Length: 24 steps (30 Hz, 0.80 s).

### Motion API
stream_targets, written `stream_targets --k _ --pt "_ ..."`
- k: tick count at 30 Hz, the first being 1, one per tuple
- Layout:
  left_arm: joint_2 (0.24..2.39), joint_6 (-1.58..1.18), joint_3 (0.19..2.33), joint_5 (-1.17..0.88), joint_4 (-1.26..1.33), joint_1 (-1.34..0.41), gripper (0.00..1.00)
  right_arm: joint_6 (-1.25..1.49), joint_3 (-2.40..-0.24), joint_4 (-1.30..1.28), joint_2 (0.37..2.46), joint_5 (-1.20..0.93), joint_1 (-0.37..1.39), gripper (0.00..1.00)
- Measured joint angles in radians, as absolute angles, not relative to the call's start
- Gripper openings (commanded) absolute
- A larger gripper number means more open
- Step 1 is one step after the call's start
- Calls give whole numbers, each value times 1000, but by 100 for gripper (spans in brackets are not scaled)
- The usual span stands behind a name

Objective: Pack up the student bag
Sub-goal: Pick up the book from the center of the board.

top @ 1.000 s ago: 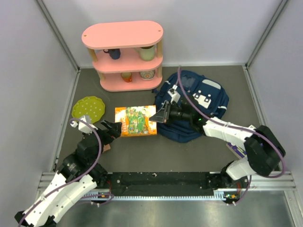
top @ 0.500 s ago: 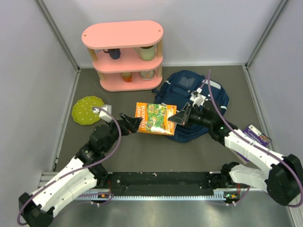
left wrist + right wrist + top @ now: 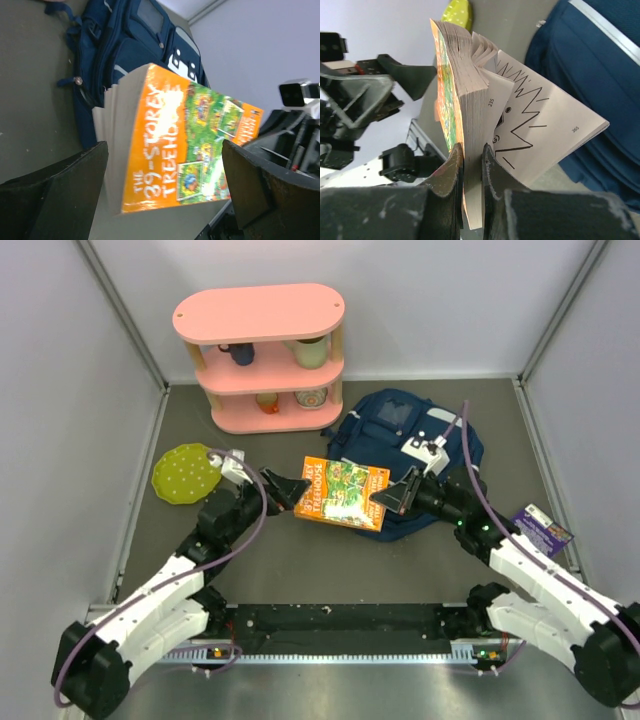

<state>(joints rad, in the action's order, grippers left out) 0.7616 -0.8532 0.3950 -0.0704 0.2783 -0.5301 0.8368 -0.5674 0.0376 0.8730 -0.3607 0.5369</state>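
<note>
The student bag (image 3: 425, 430), navy with white patches, lies flat at the back right of the table. An orange paperback book (image 3: 342, 492) hangs in the air over the bag's left edge. My right gripper (image 3: 388, 500) is shut on the book's right edge. In the right wrist view its fingers (image 3: 451, 165) pinch the cover and a thick block of pages (image 3: 465, 100), while loose back pages fan out over the bag (image 3: 590, 65). My left gripper (image 3: 292, 487) is open at the book's left edge. In the left wrist view the book (image 3: 185, 145) sits just ahead of the wide jaws, with the bag (image 3: 120, 45) behind it.
A pink three-tier shelf (image 3: 260, 355) holding cups stands at the back. A green dotted plate (image 3: 185, 472) lies on the left near my left arm. A purple packet (image 3: 540, 528) lies at the right. Grey walls close in both sides.
The right gripper lifted the book off the table and carried it right, over the bag's edge. The left arm followed it to the right, jaws still open.
</note>
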Motion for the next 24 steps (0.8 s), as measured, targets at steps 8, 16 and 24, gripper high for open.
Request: stream_targets --k 8,16,24 --pt "980 -874 326 -224 482 -520 99 833 -373 91 964 -383 495 0" --pt "1182 -873 304 -355 628 -502 99 828 -321 148 973 -476 413 0" --pt "1350 -885 265 -471 776 -495 99 812 -307 205 1043 -549 351 0"
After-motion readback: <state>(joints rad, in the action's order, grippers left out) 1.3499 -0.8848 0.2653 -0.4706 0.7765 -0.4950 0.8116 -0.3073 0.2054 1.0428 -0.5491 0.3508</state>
